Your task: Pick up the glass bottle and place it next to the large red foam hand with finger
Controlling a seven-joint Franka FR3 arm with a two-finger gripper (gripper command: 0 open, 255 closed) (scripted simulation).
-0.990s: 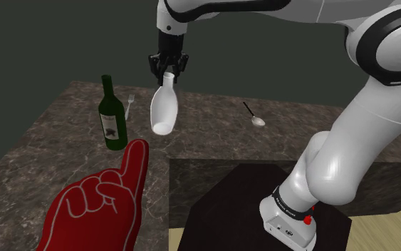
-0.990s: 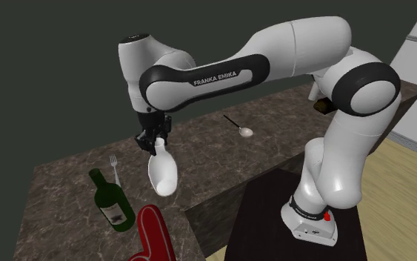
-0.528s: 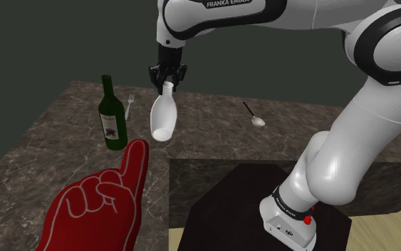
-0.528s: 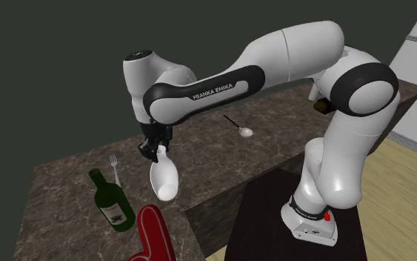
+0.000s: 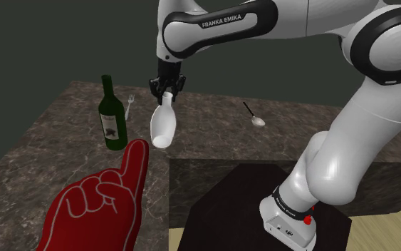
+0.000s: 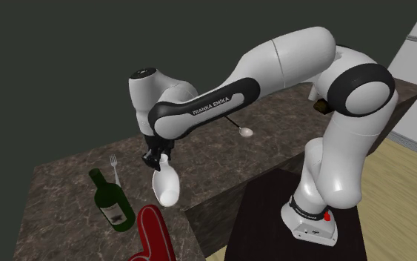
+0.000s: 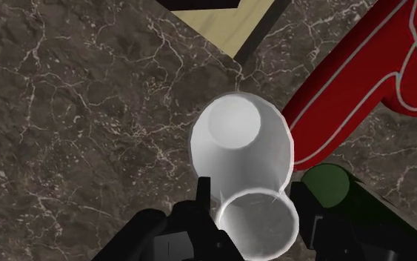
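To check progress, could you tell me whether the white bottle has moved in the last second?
Yes: the white bottle in the gripper has come down slightly, clear of the green bottle.

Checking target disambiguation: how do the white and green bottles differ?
The white bottle is plain; the green bottle is dark with a label. The white bottle hangs by its neck from the end effector, above the counter; the green bottle stands free on it. Both are neck-up, close to the red foam hand.
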